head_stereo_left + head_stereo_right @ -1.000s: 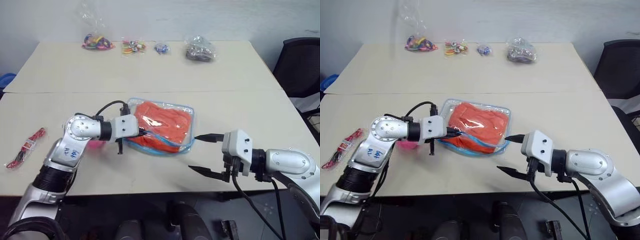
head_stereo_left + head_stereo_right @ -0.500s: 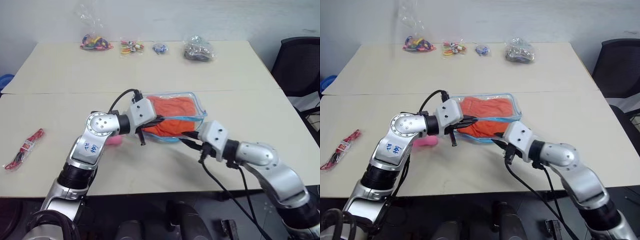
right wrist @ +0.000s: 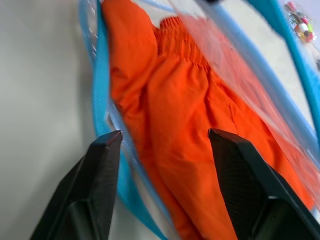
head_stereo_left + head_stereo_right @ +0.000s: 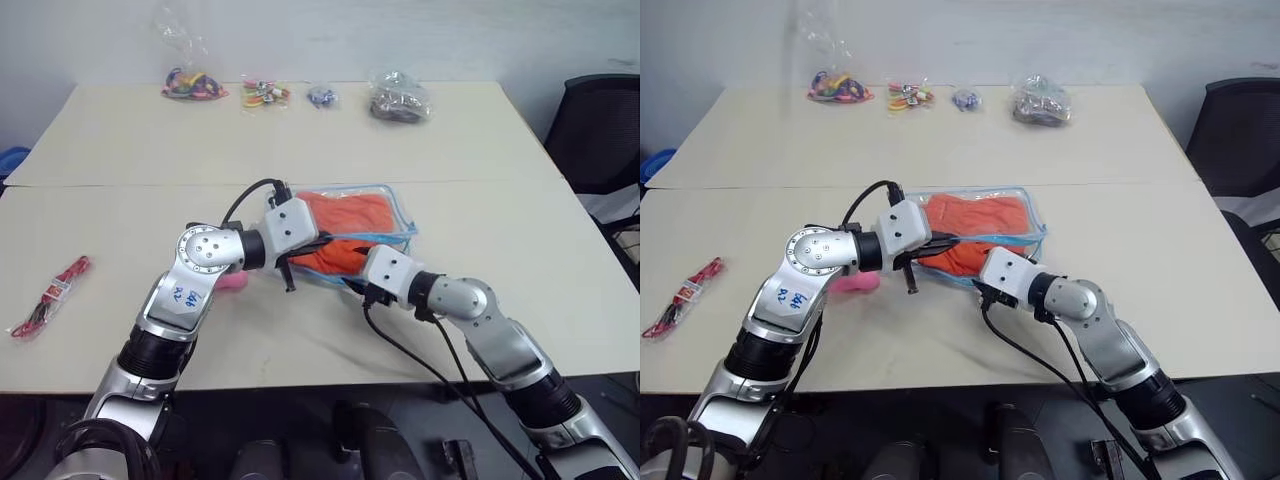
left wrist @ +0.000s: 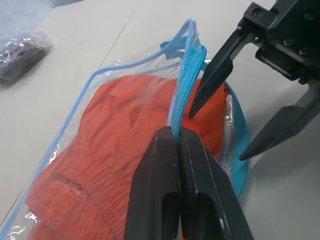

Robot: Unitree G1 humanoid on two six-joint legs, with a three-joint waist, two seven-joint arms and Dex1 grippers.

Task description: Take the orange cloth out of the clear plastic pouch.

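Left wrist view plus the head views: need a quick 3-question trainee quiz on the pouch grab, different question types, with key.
1. True or false: the left gripper is shut on the light blue zipper edge of the clear plastic pouch.
2. Multiple choice: the right gripper is A) shut on the bright orange cloth, B) open at the pouch's mouth, one finger over the cloth, C) resting away from the pouch.
3. What lies beside the left arm on the beige table, near the pouch?

Key: 1 true; 2 B; 3 a pink plush toy.

The orange cloth (image 5: 120,150) is cut off by the left wrist view's edge.
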